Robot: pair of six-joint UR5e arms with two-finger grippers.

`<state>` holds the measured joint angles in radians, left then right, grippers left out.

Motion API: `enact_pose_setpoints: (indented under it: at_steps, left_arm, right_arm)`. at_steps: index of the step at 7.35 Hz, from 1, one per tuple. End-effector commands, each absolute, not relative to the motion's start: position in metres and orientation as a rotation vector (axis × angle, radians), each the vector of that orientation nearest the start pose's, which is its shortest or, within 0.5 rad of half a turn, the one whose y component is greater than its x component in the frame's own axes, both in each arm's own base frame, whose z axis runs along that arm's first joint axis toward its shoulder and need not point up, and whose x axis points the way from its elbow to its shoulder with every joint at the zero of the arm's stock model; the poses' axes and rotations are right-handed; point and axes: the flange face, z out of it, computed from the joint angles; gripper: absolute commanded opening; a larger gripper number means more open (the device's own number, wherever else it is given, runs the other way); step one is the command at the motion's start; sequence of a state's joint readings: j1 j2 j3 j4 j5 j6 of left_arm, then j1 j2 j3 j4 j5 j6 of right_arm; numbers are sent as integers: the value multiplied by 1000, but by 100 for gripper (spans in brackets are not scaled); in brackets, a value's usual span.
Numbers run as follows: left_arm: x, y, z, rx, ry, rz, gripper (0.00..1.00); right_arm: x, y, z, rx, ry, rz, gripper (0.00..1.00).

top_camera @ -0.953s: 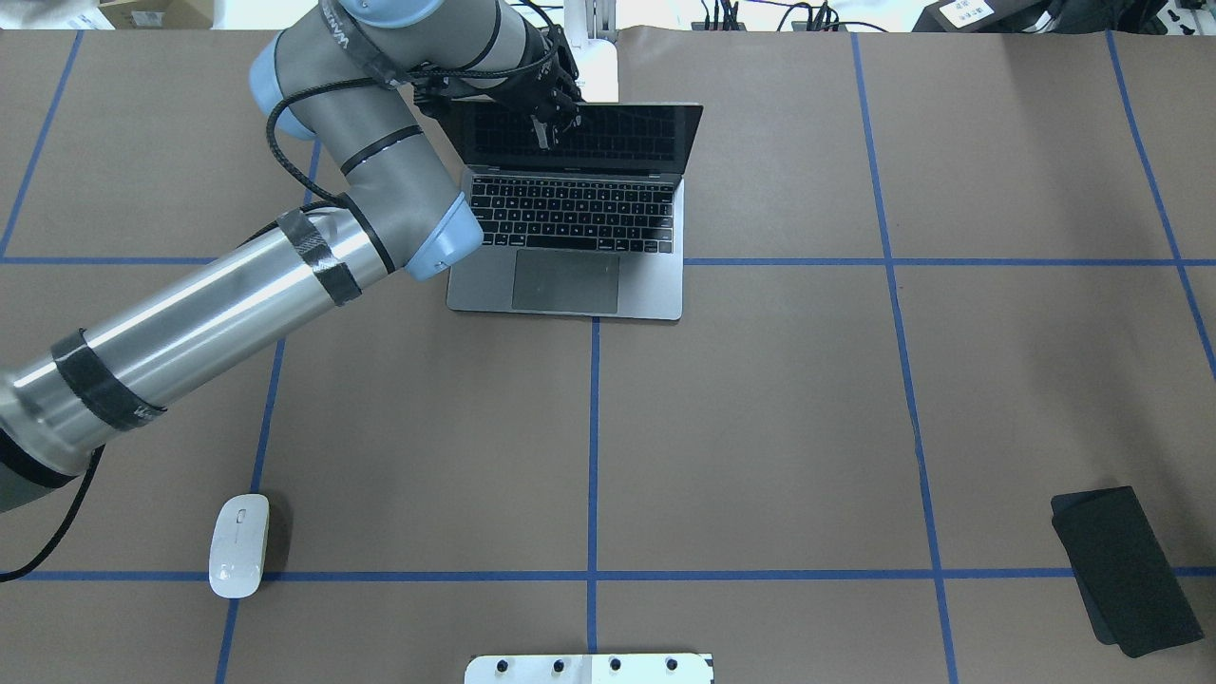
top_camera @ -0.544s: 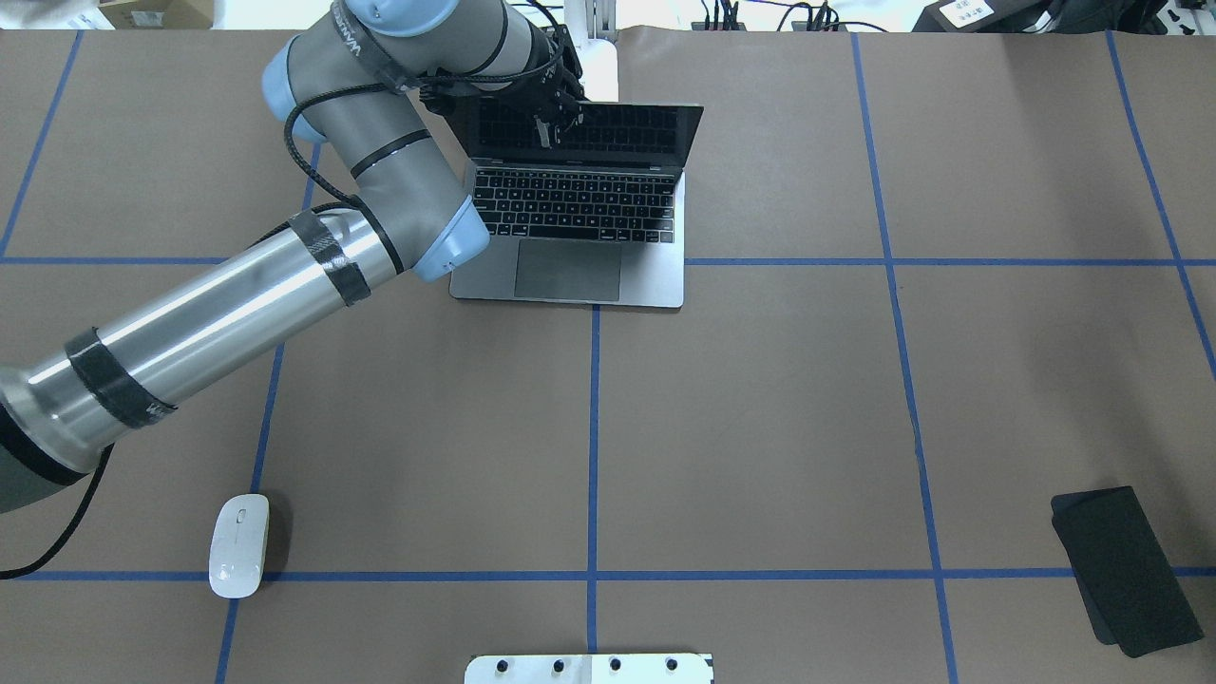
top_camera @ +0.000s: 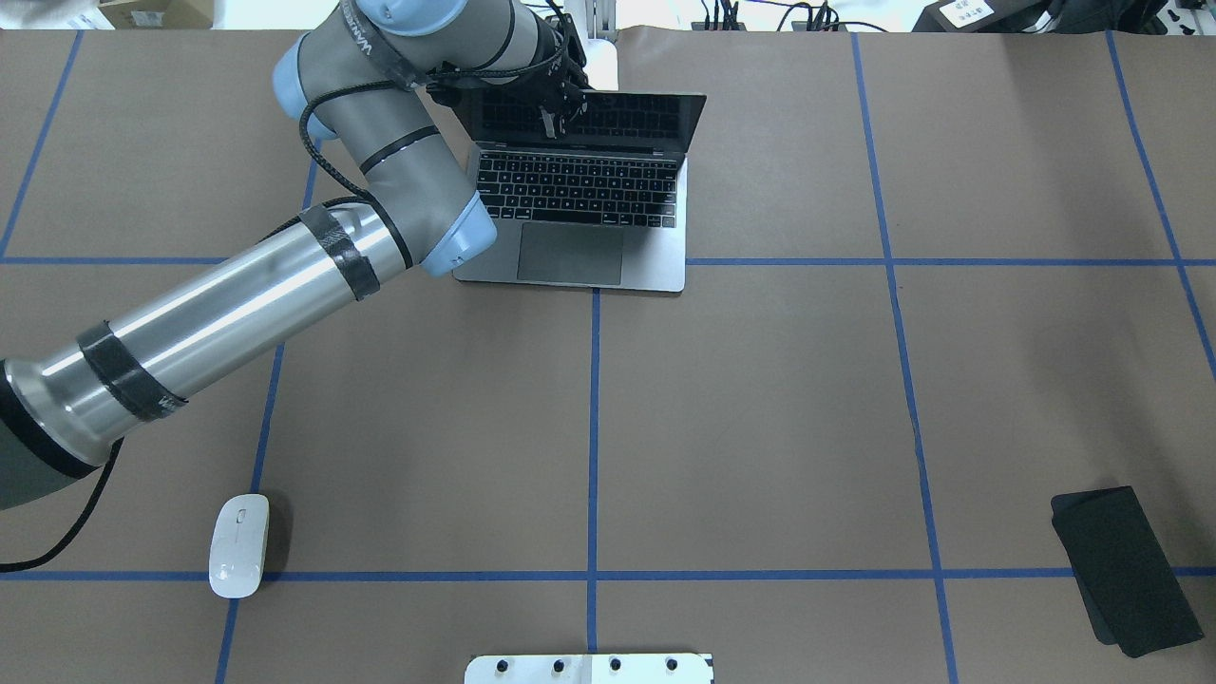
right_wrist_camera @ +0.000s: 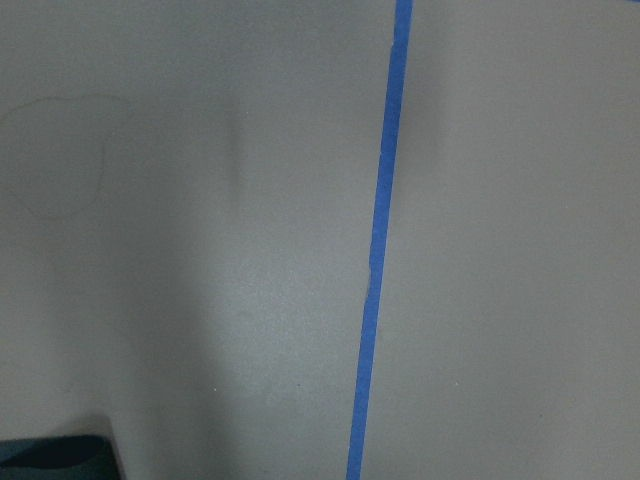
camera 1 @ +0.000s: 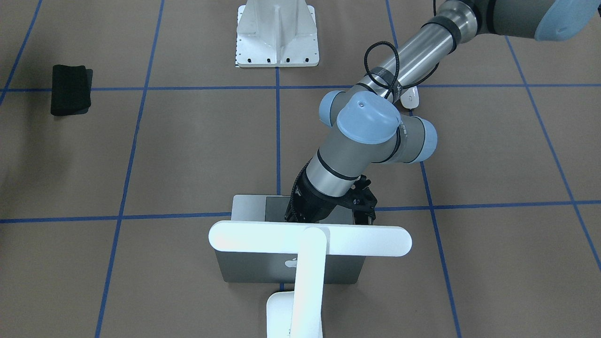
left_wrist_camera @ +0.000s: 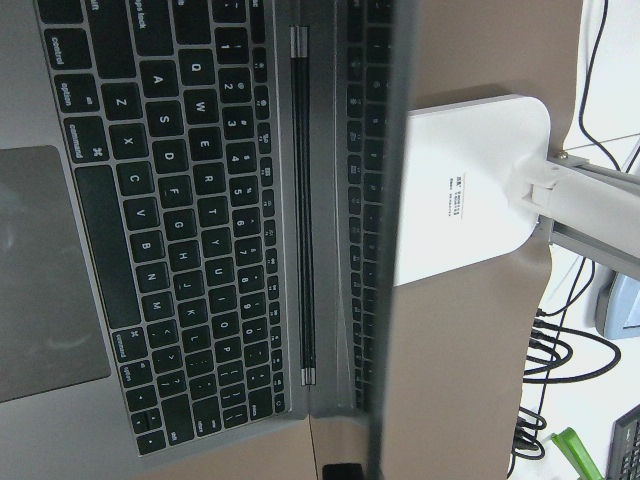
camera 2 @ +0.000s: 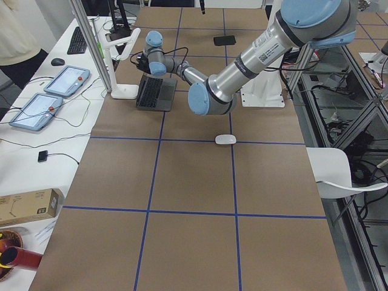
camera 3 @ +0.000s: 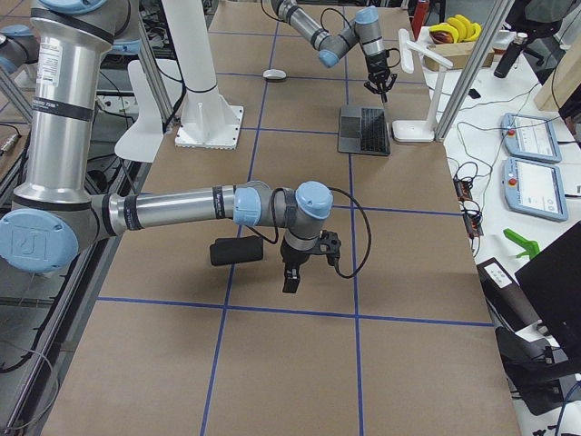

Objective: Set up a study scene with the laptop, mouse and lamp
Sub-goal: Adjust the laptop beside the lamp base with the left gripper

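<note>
The left end effector (top_camera: 554,112) sits at the top edge of the screen of the one open laptop (top_camera: 579,252), on the far side of the table (top_camera: 760,427). It clamps the screen. One lamp (camera 1: 310,239) stands just behind the laptop. One mouse (top_camera: 238,544) lies well apart. The right end effector (camera 3: 292,272) hangs near one black pad (camera 3: 236,251), and it is wide open.

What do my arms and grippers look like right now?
Both arms have silver tubes and grey joints with pale blue caps. The left arm carries black tape bands, a looping black cable and white lettering; its left gripper is black. The right arm also trails a black cable to its black right gripper.
</note>
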<state>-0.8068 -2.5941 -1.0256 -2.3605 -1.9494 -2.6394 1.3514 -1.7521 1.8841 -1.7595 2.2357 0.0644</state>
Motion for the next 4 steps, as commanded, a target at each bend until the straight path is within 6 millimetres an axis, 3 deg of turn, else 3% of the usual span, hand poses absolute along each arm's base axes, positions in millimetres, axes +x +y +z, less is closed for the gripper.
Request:
enact_pose_setpoints:
  at_steps: [1, 2, 4]
  left_arm:
    - [500, -665, 134, -491, 1337, -1295, 50]
    - [492, -663, 131, -487, 1354, -1290, 84]
    - [458, -630, 147, -480, 1424, -1244, 90]
  right_arm:
    - [-19, -414, 612, -147, -650, -129, 100]
    - [-19, -415, 612, -146, -650, -128, 100]
    - [-20, -419, 608, -134, -652, -134, 100]
